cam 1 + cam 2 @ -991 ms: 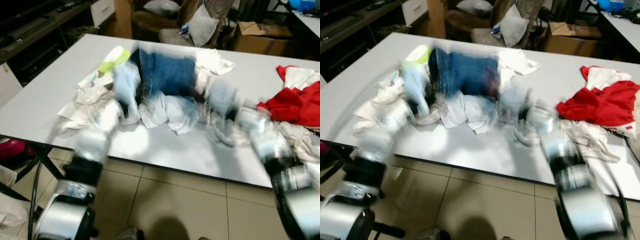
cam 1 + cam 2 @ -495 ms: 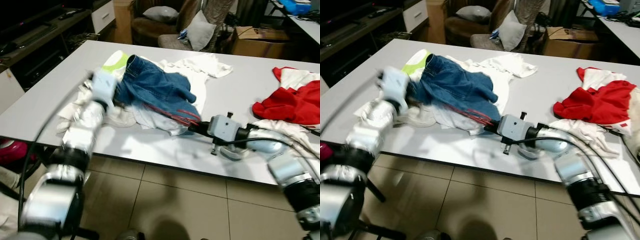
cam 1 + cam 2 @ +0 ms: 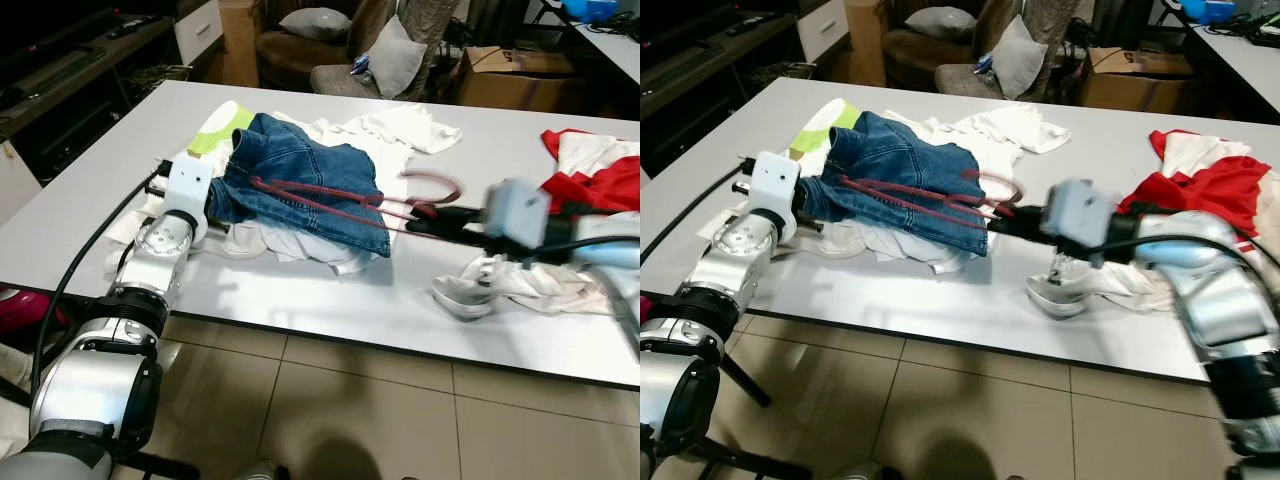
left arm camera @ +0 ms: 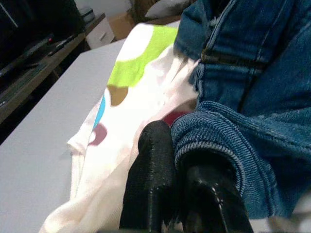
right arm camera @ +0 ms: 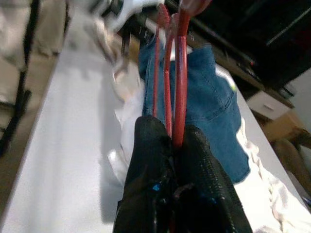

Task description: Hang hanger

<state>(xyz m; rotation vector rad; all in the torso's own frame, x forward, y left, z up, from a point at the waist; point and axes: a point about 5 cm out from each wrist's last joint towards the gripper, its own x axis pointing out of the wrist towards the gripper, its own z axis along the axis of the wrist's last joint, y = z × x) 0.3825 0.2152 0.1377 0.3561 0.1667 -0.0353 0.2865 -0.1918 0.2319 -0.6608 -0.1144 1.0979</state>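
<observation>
A dark red hanger (image 3: 330, 195) lies across blue jeans (image 3: 310, 165) on the white table (image 3: 330, 300), its hook (image 3: 437, 182) sticking out past the jeans on the right. My right gripper (image 3: 418, 222) is shut on the hanger next to the hook; in the right wrist view the red bars (image 5: 167, 73) run out from between its fingers (image 5: 150, 155). My left gripper (image 3: 218, 205) is at the jeans' left edge, shut on a fold of denim (image 4: 214, 141). The jeans lie on a pile of white clothes (image 3: 290, 245).
A red garment (image 3: 605, 175) and crumpled white cloth (image 3: 500, 285) lie at the table's right. A white and green garment (image 3: 215, 135) sits left of the jeans. Chairs with cushions (image 3: 400, 50) stand beyond the far edge. The tiled floor (image 3: 340, 400) runs under the near edge.
My right gripper has drawn the hanger to the right and up, so its hook now shows beyond the jeans. My left gripper has settled on the jeans' left edge.
</observation>
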